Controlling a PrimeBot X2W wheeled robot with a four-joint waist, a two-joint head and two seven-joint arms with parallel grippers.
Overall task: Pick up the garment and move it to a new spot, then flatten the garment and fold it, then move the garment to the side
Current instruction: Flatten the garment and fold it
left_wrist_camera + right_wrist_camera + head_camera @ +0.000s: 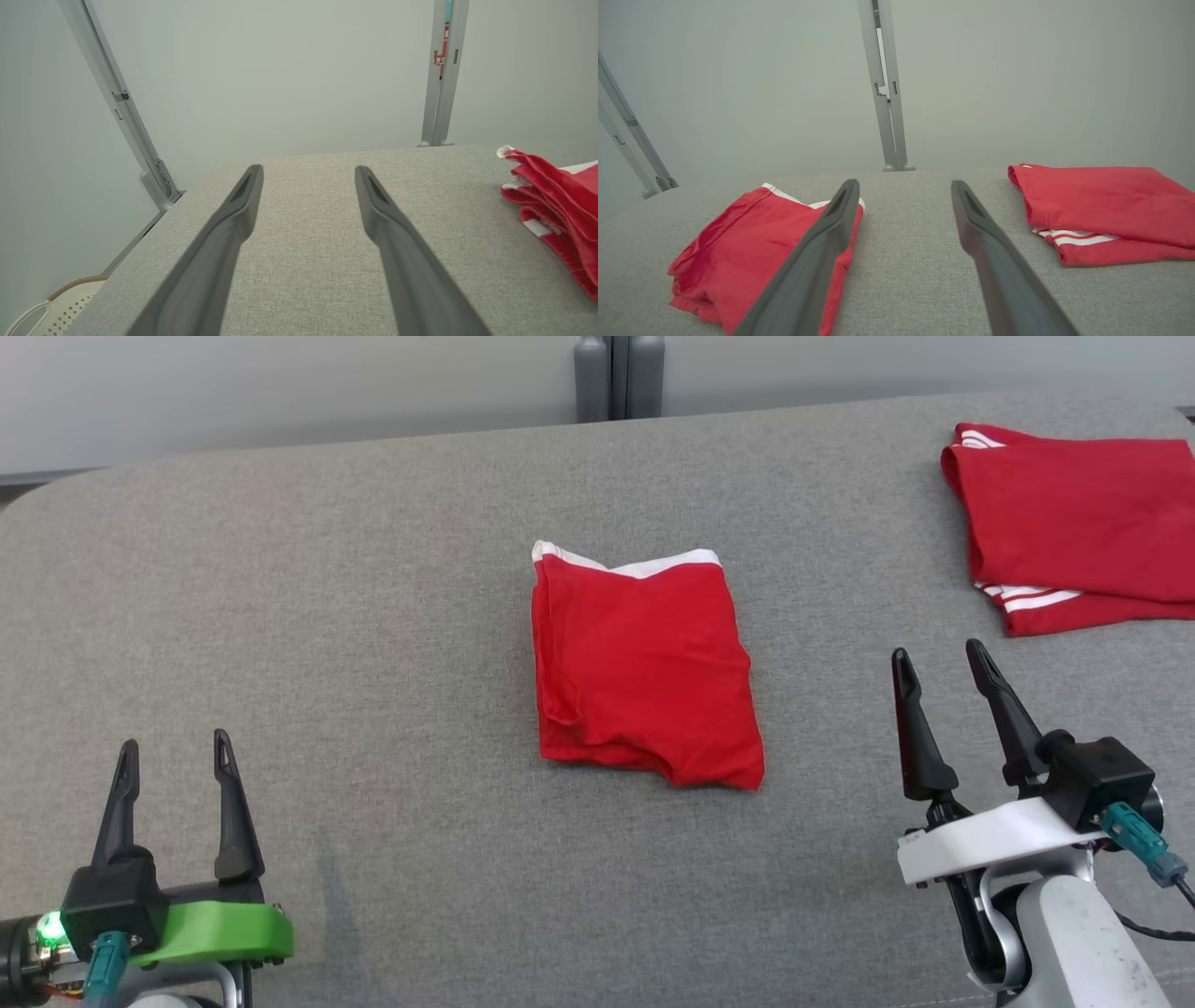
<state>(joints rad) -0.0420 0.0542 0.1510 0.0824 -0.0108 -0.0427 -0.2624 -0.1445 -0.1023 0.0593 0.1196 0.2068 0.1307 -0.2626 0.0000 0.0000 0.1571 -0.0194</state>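
Red garment [644, 672] with white trim lies folded into a compact rectangle, mid-surface on the grey fabric-covered table [373, 569], white band at the far edge, near edge a bit lumpy and rumpled. Nothing touches it. In the right wrist view the same garment [728, 252] sits left of and partly behind that gripper's left finger.

Right gripper [938, 655] is near the garment's right side, apart from it, fingers spread, nothing between them; its own view confirms the right gripper [904, 184] has an empty gap over bare fabric. Left gripper [175, 744] is well apart at the near left, fingers spread, empty; same in the left wrist view, where the left gripper [308, 170] points over bare table.

A second folded red garment [1074, 523] with white stripes lies at the far right, well apart from the centre one. Grey upright post [618, 378] stands behind the table's far edge. A pale perforated basket [60, 303] sits below the table's left corner.

Progress, as judged: relocating, flattening and folding look done, fold is passable though not crisp. Left to do: grasp the folded piece and move it to the side, probably toward the right-hand one. Neither gripper has begun that grasp.
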